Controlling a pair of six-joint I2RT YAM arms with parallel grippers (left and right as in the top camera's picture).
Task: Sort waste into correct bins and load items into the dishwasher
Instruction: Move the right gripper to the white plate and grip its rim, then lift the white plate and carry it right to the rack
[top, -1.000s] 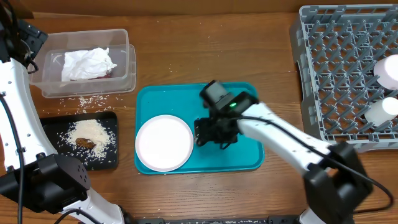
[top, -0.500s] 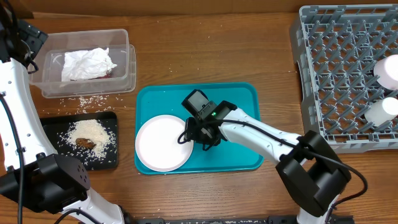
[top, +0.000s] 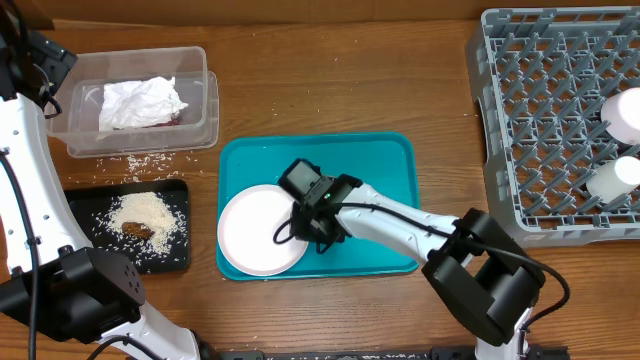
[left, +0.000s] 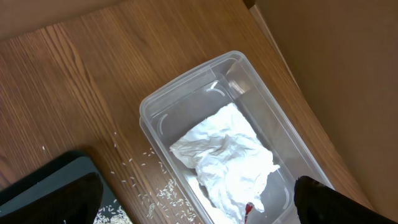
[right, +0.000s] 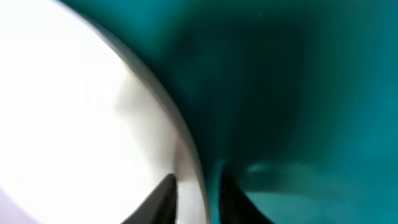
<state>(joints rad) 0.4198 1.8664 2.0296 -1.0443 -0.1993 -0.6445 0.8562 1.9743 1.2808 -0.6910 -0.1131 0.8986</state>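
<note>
Right gripper (top: 306, 216) is on the right edge of the plate (top: 252, 230), which lies flat in the teal tray (top: 385, 160). Its jaws are narrow and straddle the rim; can't tell if they're actually clamped.

Risks:
- The bite is thin and on the rim only, so the plate could pivot or slip out on lift.
- The outer finger (right: 233, 196) sits right on the tray floor and may drag or lift the tray too.
- The dish rack (top: 540, 120) is well apart, so it's a long carry on a weak grip.

Left gripper (left: 199, 211) has its jaws wide and empty, above the clear tub (left: 149, 106) holding the napkin (left: 227, 155).
</note>
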